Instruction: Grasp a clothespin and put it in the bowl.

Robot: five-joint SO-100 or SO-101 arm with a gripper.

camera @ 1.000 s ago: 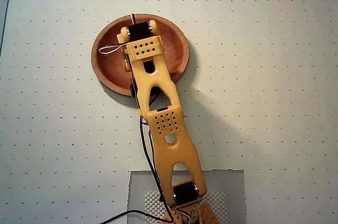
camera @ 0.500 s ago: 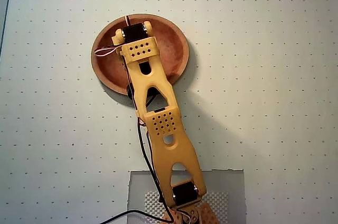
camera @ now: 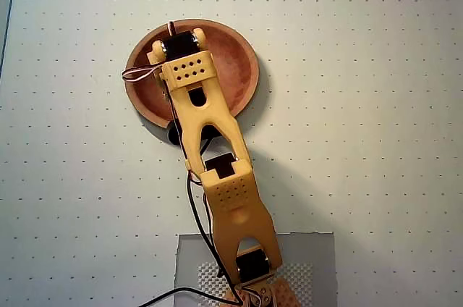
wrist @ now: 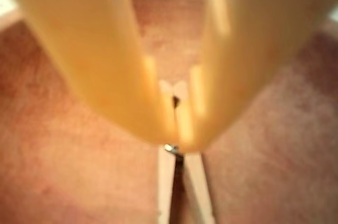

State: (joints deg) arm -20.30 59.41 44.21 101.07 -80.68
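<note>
While your end effector (wrist: 177, 129) grips the clothespin (wrist: 182, 187), its prongs point toward 6 o'clock over the bowl (wrist: 63, 145).

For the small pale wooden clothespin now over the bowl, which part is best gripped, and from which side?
Grip the small pale wooden clothespin across its flat faces near the metal spring, coming down from above, as the yellow gripper does in the wrist view; its slim prongs hang free over the reddish-brown wooden bowl.

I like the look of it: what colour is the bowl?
Reddish-brown wood with a lighter tan rim; the bowl shows best in the overhead view.
</note>
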